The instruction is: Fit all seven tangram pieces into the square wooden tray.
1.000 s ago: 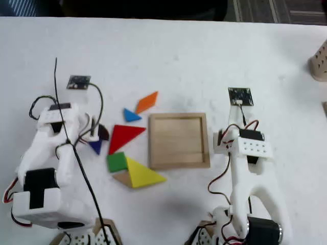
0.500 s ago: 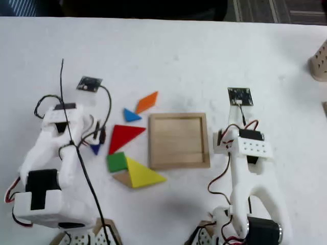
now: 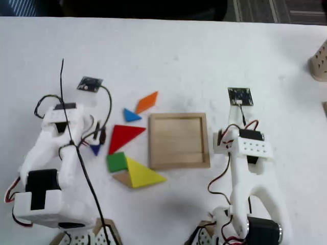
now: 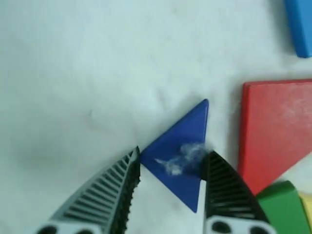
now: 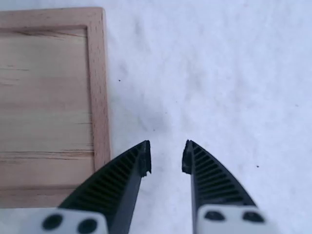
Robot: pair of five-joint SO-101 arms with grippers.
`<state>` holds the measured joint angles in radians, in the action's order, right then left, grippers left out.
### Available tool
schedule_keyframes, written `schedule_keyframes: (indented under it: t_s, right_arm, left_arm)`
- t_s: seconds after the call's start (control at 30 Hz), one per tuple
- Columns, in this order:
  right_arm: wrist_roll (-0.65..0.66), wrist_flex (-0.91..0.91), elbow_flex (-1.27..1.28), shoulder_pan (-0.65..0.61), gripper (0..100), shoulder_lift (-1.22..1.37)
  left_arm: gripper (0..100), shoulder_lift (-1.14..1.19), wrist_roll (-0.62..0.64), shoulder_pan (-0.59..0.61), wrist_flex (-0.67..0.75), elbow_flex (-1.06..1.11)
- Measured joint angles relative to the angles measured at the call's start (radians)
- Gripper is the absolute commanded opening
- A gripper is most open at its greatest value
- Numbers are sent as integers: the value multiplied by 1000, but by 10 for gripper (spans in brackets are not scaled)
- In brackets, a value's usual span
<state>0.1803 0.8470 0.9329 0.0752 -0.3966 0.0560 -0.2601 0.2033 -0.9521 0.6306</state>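
White cloth covers the table (image 3: 204, 56) we are looking down on, and the tray (image 3: 152, 140) sits at its middle with nothing inside. All seven pieces lie on the cloth on the tray's left-arm side. We count an orange parallelogram (image 3: 146, 102) and a light blue triangle (image 3: 131, 116) farthest from the arm bases. A red triangle (image 3: 122, 137) lies just beside the tray's rim. Nearer the bases are a green square (image 3: 117, 162), a yellow triangle (image 3: 142, 174) touching it, and a tan triangle (image 3: 121, 178) partly under the yellow one. The dark blue triangle (image 3: 95, 148) lies apart from these, near the red one.

Our left gripper (image 4: 173, 155) is down over the dark blue triangle. Its jaws are partly closed with one tip at a corner and the other against the opposite edge, so they grip the piece, which lies flat on the cloth.

Our right gripper (image 5: 166, 157) hangs over bare cloth just beside the tray's outer rim. Its jaws stand a small gap apart and hold nothing.

A small dark board on a wire (image 3: 90, 83) shows by the left arm, and another (image 3: 240, 95) by the right; we can read no writing on either.
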Motion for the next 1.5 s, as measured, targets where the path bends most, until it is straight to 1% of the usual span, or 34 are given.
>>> schedule_keyframes:
  t_s: [0.07, 0.23, 0.53, 0.67, 0.8, 0.9, 1.03, 1.13, 1.23, 1.33, 1.4, 1.5]
  right_arm:
    - [0, 0, 0, 17, 112, 0]
    - [0, 0, 0, 29, 112, 0]
    - [0, 0, 0, 28, 112, 0]
    - [0, 0, 0, 28, 112, 0]
    - [2, 0, 0, 35, 111, 0]
    - [2, 0, 0, 80, 110, 0]
    - [2, 0, 3, 147, 110, 0]
    - [2, 0, 21, 203, 111, 0]
    - [2, -2, 29, 249, 111, 0]
    - [2, -2, 29, 273, 111, 0]
    - [2, -2, 29, 275, 111, 0]
    - [2, -2, 29, 275, 111, 0]
  left_arm:
    - [142, 0, 0, 0, -20, -6]
    - [142, 0, 60, 0, -77, -35]
    - [142, 0, 37, 0, -91, -60]
    - [142, 0, 38, 0, -158, -140]
    - [142, 0, 97, -9, -242, -238]
    - [142, 0, 117, -64, -305, -295]
    - [142, 0, 123, -183, -333, -338]
    - [145, 0, 187, -292, -333, -362]
    - [146, 0, 241, -407, -299, -371]
    - [160, 0, 258, -517, -242, -371]
    - [199, 0, 261, -565, -212, -371]
    - [254, 0, 261, -595, -180, -371]
